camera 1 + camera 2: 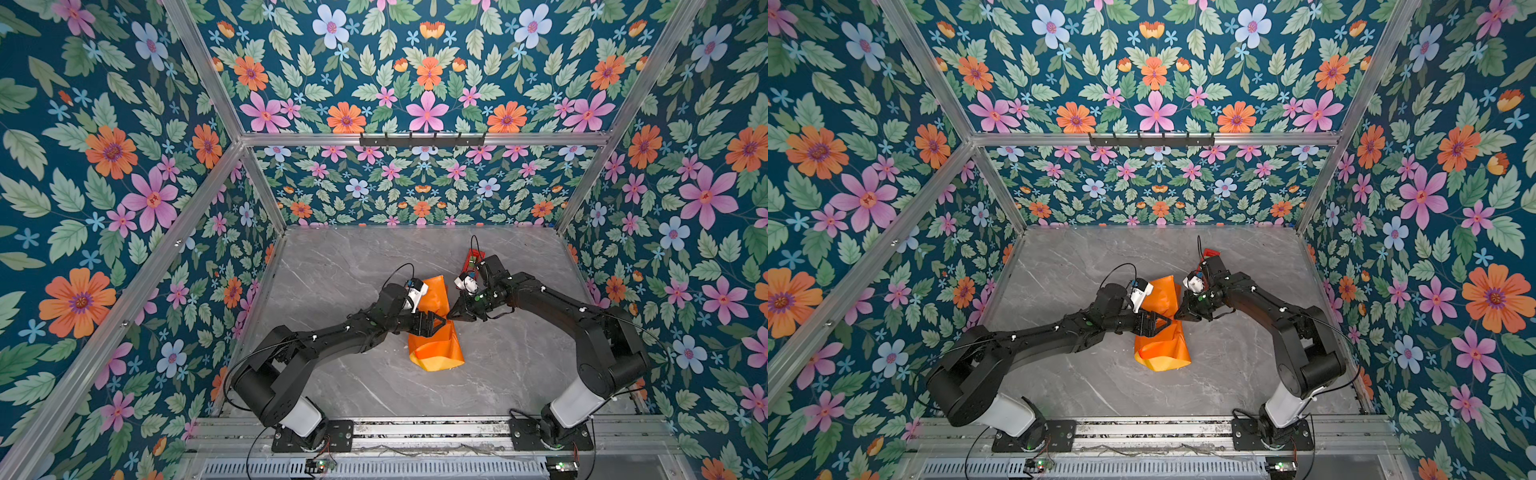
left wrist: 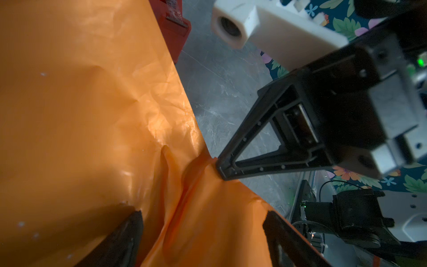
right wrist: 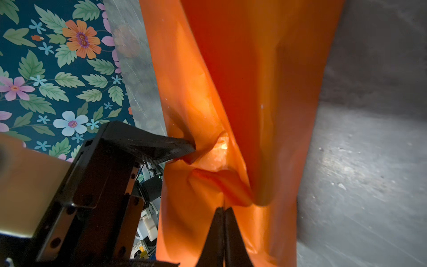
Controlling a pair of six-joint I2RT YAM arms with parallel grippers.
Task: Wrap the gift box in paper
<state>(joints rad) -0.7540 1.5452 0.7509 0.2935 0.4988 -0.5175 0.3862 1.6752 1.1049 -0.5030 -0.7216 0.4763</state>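
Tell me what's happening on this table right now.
Crumpled orange paper lies bunched on the grey table, with both claws at it. The right claw is shut, pinching a fold of it. The left claw is open beside that pinch, one fingertip pressing into the paper. The gift box is not visible; a red tape dispenser stands behind.

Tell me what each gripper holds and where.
The right gripper is shut on the paper, pinching a bunched fold at its side edge. The left gripper is open, holding nothing.

Right hand (image 2: 218, 168) pinches the paper (image 2: 80, 115) edge; blurred red object (image 2: 178, 39), maybe dispenser.
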